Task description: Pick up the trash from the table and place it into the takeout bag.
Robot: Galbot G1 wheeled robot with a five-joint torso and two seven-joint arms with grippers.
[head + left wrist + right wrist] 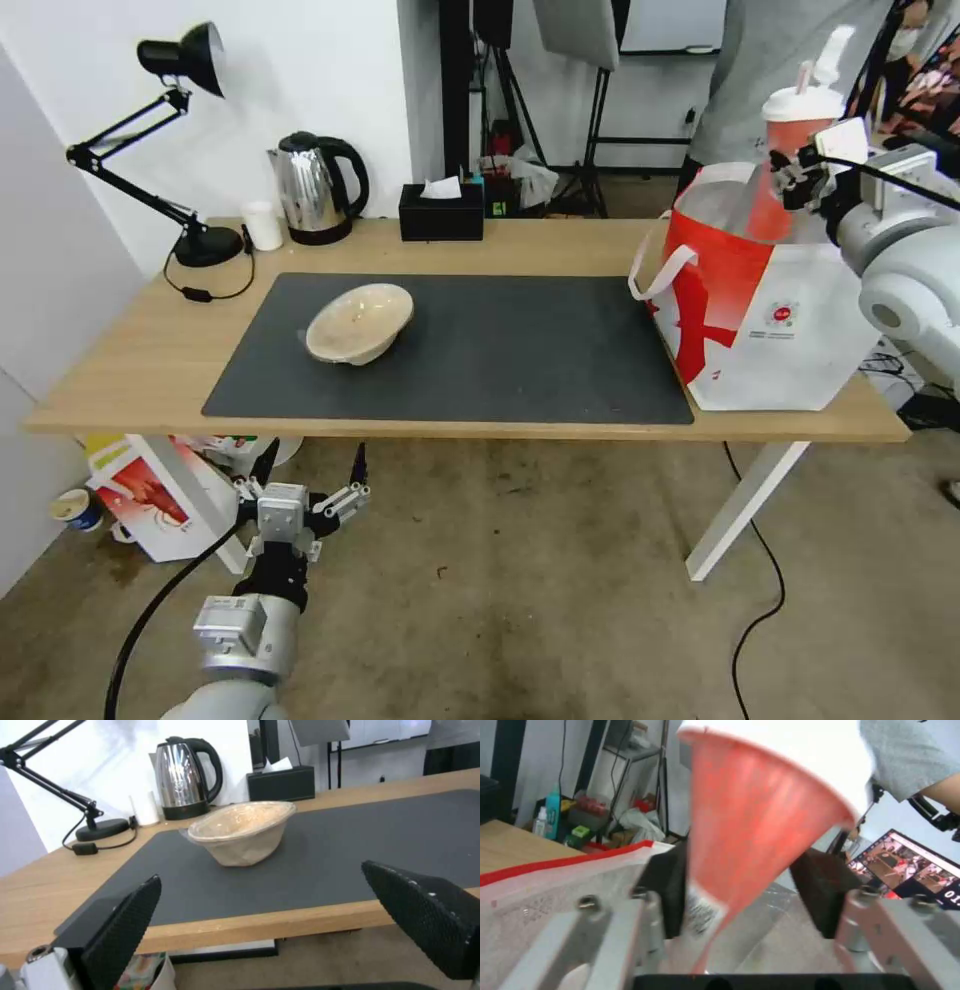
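Note:
The red lidded straw cup (803, 120) (760, 802) hangs over the open top of the takeout bag (770, 320) (555, 864), its base below the bag's rim. My right gripper (800, 178) (740, 862) is opening around the cup, its fingertips on either side. A shallow beige bowl (360, 322) (240, 828) sits tilted on the left part of the dark mat (500, 350) on the table (560, 245). My left gripper (312, 465) (260, 870) hangs open, low in front of the table's front edge, facing the bowl.
Along the back edge stand a black desk lamp (190, 235), a small white cup (264, 225), a steel kettle (318, 190) and a black tissue box (441, 210). A smaller red-and-white bag (160, 495) sits on the floor under the table's left end. A person in grey stands behind the takeout bag.

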